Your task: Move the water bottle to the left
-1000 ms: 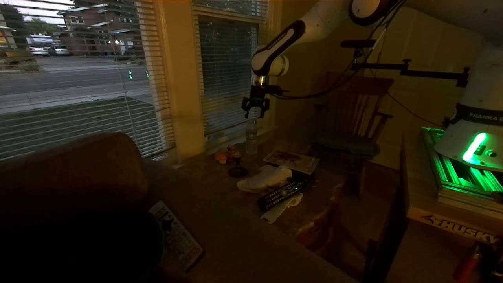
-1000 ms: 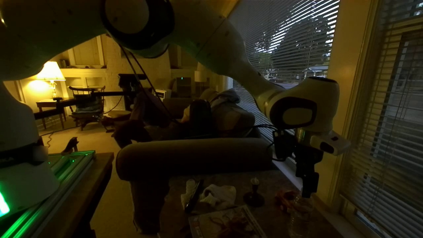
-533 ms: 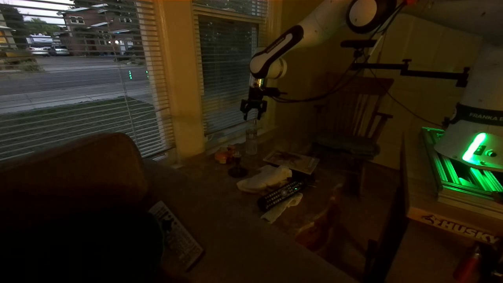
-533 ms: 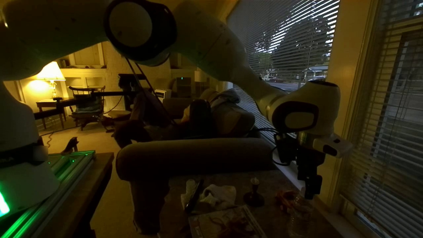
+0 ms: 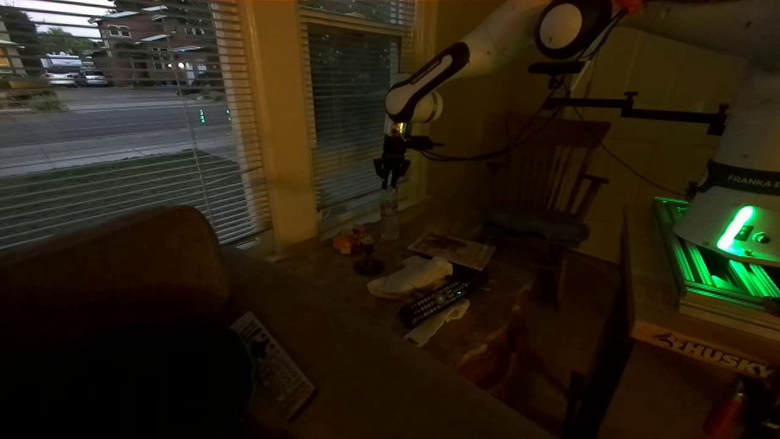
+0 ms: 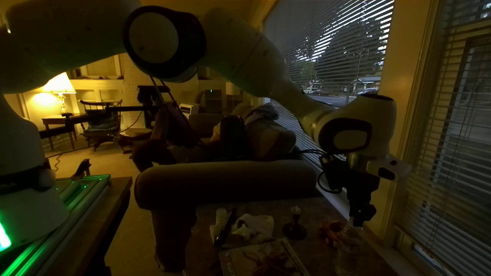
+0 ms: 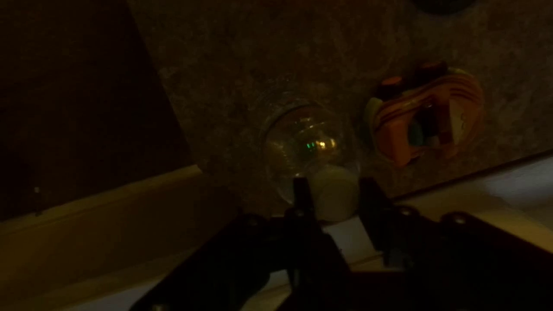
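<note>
The clear water bottle [image 5: 389,221] stands upright on the table by the window, and its faint outline [image 6: 348,251] shows near the bottom of an exterior view. From above, in the wrist view, the bottle [image 7: 298,142] shows its pale cap between the two dark fingers [image 7: 303,192]. My gripper [image 7: 335,192] is closing around that cap, one finger at each side. In both exterior views the gripper [image 5: 390,185] [image 6: 360,223] points down right over the bottle's top. Darkness hides the exact contact.
An orange toy [image 7: 427,116] sits close beside the bottle. A dark candle holder [image 5: 368,263], a white cloth [image 5: 414,277], a remote [image 5: 436,303] and a magazine [image 5: 454,250] share the table. The window sill [image 7: 497,177] runs just behind; a sofa arm [image 6: 230,184] borders the table.
The gripper has come down slightly onto the bottle's top, and its fingers have drawn together from wide apart toward the cap. The bottle stands where it was.
</note>
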You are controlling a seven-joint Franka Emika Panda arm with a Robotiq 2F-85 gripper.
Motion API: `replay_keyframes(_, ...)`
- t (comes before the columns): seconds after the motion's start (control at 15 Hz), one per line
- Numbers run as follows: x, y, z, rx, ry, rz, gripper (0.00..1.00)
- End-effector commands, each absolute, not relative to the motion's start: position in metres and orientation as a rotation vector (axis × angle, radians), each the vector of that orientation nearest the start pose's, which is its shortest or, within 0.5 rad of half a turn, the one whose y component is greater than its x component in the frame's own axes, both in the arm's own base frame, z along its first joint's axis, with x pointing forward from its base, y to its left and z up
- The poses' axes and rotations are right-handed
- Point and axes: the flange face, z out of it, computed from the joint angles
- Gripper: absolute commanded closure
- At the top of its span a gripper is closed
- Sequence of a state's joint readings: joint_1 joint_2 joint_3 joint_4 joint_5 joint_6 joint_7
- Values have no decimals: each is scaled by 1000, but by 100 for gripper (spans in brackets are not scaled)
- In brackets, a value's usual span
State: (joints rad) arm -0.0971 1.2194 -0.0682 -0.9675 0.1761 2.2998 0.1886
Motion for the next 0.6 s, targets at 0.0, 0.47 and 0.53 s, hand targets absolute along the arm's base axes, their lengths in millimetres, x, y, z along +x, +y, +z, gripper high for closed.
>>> replay_keyframes(0.0, 785, -106, 114, -3023, 581, -171, 94)
replay_keyframes(0.47, 785, -87, 153, -3024, 624, -63, 92)
replay_keyframes(0.53, 786, -82, 163, -3024, 625, -46, 92)
